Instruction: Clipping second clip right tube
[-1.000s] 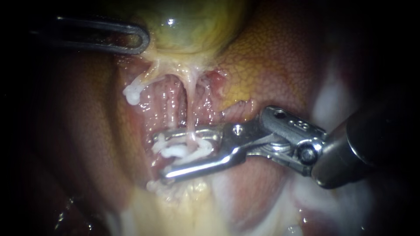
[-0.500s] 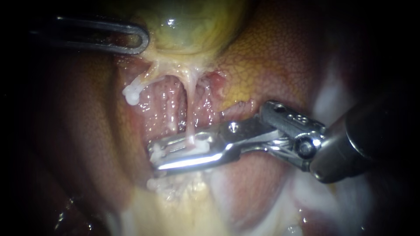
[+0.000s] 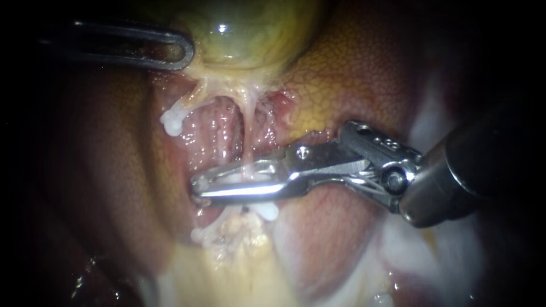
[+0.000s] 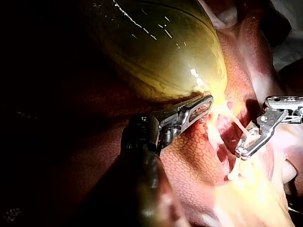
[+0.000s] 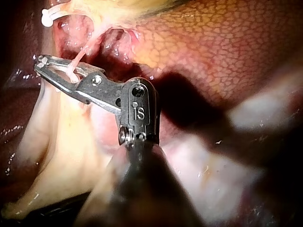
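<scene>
The greenish gallbladder (image 3: 250,34) hangs at the top. From its neck the thin pale right tube (image 3: 246,133) runs down into my right instrument (image 3: 198,186), whose long metal jaws are shut on it from both sides. A white clip (image 3: 266,212) shows on the tube just below those jaws. In the right wrist view the tube (image 5: 87,52) passes between the jaws of the right instrument (image 5: 40,61). My left instrument (image 3: 185,54) grips the gallbladder's neck with looped jaws. The left wrist view shows the left instrument (image 4: 206,101) pinched on that tissue.
A second pale strand on the left ends in a white clip (image 3: 170,122). Mottled liver (image 3: 352,74) lies to the right behind the right instrument's wrist. Raw red tissue lies between the two strands, and pale yellow fat (image 3: 227,267) lies below.
The right instrument's jaws have gone from wide open around the tube to shut on it and risen slightly. A white clip now shows below them. The left instrument has not moved.
</scene>
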`<action>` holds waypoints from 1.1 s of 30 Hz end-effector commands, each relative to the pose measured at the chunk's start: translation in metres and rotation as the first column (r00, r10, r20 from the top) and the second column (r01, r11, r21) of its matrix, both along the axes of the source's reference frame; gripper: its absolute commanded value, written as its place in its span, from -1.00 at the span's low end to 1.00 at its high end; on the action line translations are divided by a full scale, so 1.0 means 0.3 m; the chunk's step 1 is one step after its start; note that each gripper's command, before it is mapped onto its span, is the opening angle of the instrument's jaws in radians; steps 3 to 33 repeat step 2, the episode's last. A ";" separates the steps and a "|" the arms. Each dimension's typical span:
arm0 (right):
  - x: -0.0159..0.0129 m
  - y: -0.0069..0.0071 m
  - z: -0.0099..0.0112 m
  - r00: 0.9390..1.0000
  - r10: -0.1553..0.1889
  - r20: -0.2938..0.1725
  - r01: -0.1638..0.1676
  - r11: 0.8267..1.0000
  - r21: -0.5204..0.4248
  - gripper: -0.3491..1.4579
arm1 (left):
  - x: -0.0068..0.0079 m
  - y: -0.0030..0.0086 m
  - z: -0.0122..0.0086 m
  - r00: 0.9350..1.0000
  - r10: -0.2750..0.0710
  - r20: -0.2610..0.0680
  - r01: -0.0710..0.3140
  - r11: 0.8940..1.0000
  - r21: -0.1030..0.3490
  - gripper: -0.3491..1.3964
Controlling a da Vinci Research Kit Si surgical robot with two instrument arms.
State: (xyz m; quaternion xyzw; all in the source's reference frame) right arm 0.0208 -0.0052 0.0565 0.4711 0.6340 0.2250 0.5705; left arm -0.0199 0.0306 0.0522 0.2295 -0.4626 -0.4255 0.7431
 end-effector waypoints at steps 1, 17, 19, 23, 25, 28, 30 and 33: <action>0.0001 0.0000 -0.0001 1.000 0.000 0.000 0.000 1.000 0.000 -1.00 | -0.0001 0.0000 0.0000 1.000 0.000 0.000 0.000 1.000 0.000 -1.00; 0.0001 0.0000 0.0000 1.000 0.000 0.000 0.000 1.000 0.000 -1.00 | -0.0001 0.0000 0.0000 1.000 0.000 0.000 0.000 1.000 0.000 -1.00; 0.0001 0.0000 0.0000 1.000 0.000 0.000 0.000 1.000 0.000 -1.00 | -0.0001 0.0000 0.0000 1.000 0.000 0.000 0.000 1.000 0.000 -1.00; 0.0001 0.0000 0.0000 1.000 0.000 0.000 0.000 1.000 0.000 -1.00 | -0.0001 0.0000 0.0000 1.000 0.000 0.000 0.000 1.000 0.000 -1.00; 0.0001 0.0000 0.0000 1.000 0.000 0.000 0.000 1.000 0.000 -1.00 | -0.0001 0.0000 0.0000 1.000 0.000 0.000 0.000 1.000 0.000 -1.00; 0.0001 0.0000 0.0000 1.000 0.000 0.000 0.000 1.000 0.000 -1.00 | -0.0001 0.0000 0.0000 1.000 0.000 0.000 0.000 1.000 0.000 -1.00; 0.0001 0.0000 0.0000 1.000 0.000 0.000 0.000 1.000 0.000 -1.00 | -0.0001 0.0000 0.0000 1.000 0.000 0.000 0.000 1.000 0.000 -1.00; 0.0001 0.0000 0.0000 1.000 0.000 0.000 0.000 1.000 0.000 -1.00 | -0.0001 0.0000 0.0000 1.000 0.000 0.000 0.000 1.000 0.000 -1.00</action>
